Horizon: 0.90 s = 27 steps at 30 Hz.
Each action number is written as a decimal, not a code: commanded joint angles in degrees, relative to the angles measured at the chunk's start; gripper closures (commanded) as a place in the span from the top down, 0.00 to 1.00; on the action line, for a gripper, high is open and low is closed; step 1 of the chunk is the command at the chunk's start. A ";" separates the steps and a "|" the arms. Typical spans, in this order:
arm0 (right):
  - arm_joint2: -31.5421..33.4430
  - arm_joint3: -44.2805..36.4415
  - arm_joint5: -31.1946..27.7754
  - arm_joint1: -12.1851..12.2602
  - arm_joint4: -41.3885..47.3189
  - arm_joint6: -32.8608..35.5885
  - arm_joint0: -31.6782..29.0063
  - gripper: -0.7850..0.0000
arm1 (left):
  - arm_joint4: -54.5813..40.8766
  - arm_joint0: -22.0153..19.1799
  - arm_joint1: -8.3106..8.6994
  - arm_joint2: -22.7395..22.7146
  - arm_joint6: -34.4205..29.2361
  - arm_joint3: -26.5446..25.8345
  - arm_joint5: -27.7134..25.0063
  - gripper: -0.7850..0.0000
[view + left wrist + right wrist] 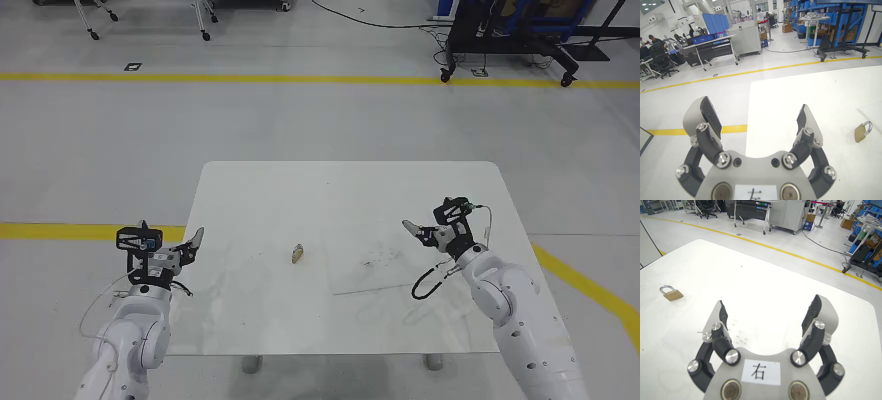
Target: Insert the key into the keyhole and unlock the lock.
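Note:
A brass padlock (pixel 298 253) with a silver shackle lies flat near the middle of the white table (pixel 350 190). It also appears in the left wrist view (pixel 861 133) and the right wrist view (pixel 672 294). My left gripper (pixel 190 248) (pixel 754 103) is open and holds nothing. It hovers over the table's left edge, well left of the padlock. My right gripper (pixel 425 225) (pixel 768 299) is open with nothing in it, over the table's right part. A thin metal tip (pixel 699 332) pokes out beside one right finger; whether it is the key I cannot tell.
Faint scuff marks (pixel 380 258) sit on the table between the padlock and my right gripper. Yellow floor lines (pixel 300 77) run behind and beside the table. Carts and racks (pixel 510 40) stand far back.

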 commanded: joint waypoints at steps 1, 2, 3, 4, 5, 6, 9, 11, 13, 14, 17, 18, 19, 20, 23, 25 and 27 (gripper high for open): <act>0.00 0.00 0.00 0.00 0.00 0.00 0.00 1.00 | 0.00 0.00 0.00 0.00 0.00 0.00 0.00 1.00; 0.00 -0.05 0.03 0.00 -0.03 -0.01 -0.04 1.00 | 0.00 0.00 0.00 0.00 0.00 0.00 0.00 1.00; 0.00 -0.06 0.03 0.00 -0.03 -0.02 -0.04 1.00 | 0.00 0.00 0.00 0.00 0.00 0.00 0.00 1.00; 0.00 -0.06 0.03 0.00 -0.03 -0.02 -0.04 1.00 | 0.00 0.00 0.00 0.00 0.00 0.00 0.00 1.00; 0.00 -0.06 0.03 0.00 -0.03 -0.02 -0.04 1.00 | 0.00 0.00 0.00 0.00 0.00 0.00 0.00 1.00; -0.21 0.21 -0.73 0.03 -0.15 0.16 0.14 1.00 | 0.00 0.00 0.00 0.00 0.00 0.00 0.00 1.00; -2.90 3.20 -11.05 0.24 -0.68 -0.07 2.80 1.00 | 0.00 0.00 0.00 0.00 0.00 0.00 0.00 1.00; -3.97 6.69 -18.13 0.52 -2.22 -1.50 5.43 1.00 | 0.00 0.00 0.00 0.00 0.00 0.00 0.00 1.00; -5.29 10.01 -27.48 0.83 -3.13 -4.37 7.98 1.00 | 0.00 0.00 0.00 0.00 0.00 0.00 0.00 1.00; -5.87 11.83 -32.34 1.06 -4.38 -5.44 9.37 1.00 | 0.00 0.00 0.00 0.00 0.00 0.00 0.00 1.00; -10.41 15.37 -38.58 1.70 -9.79 -7.18 13.35 1.00 | 0.00 0.00 0.00 0.00 0.00 0.00 0.00 1.00; -12.72 16.24 -38.58 2.04 -11.71 -7.66 14.56 1.00 | 0.00 0.00 0.00 0.00 0.00 0.00 0.00 1.00; -15.19 17.06 -38.58 2.43 -13.75 -8.02 15.81 1.00 | 0.00 0.00 0.00 0.00 0.00 0.00 0.00 1.00; -17.24 18.17 -38.58 2.85 -15.44 -8.56 17.18 1.00 | 0.00 0.00 0.00 0.00 0.00 0.00 0.00 1.00; -21.99 22.21 -38.58 3.69 -18.58 -8.88 21.21 1.00 | 0.00 0.00 0.00 0.00 0.00 0.00 0.00 1.00; -24.49 23.42 -38.58 3.88 -20.25 -9.22 23.12 0.99 | 0.00 0.00 0.00 0.00 0.00 0.00 0.00 1.00; -26.26 24.30 -38.58 4.08 -21.28 -10.41 24.29 0.89 | 0.00 0.00 0.00 0.00 0.00 0.00 0.00 1.00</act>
